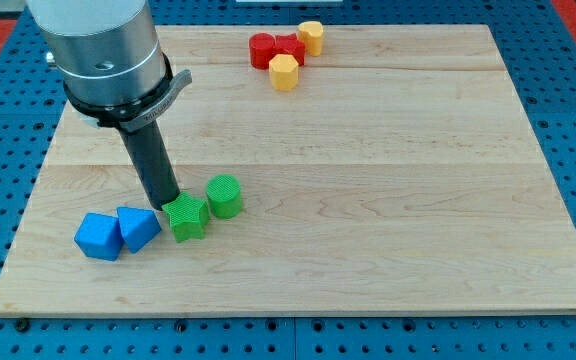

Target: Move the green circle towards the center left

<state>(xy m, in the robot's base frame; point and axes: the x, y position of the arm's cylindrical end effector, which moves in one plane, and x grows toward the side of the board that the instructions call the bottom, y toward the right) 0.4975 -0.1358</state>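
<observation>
1. The green circle (224, 195) stands on the table (388, 190) in its lower-left part, at about 8 o'clock from the table's middle.
2. A green star-like block (186, 217) sits just beside the circle at its 8 o'clock, touching or nearly so; I cannot tell which.
3. My tip (165, 205) rests at the green star-like block's 10 o'clock, right against it. It is a plain rod, so the tool has no jaws and grasps nothing.
4. A blue triangular block (138, 228) lies at the tip's 7 o'clock, with a blue cube-like block (99, 236) touching it at 9 o'clock.
5. Near the table's 12 o'clock edge, a red cylinder (262, 49) and a red block (288, 47) cluster with a yellow hexagonal block and a yellow heart-shaped block, well apart from the green pieces.
</observation>
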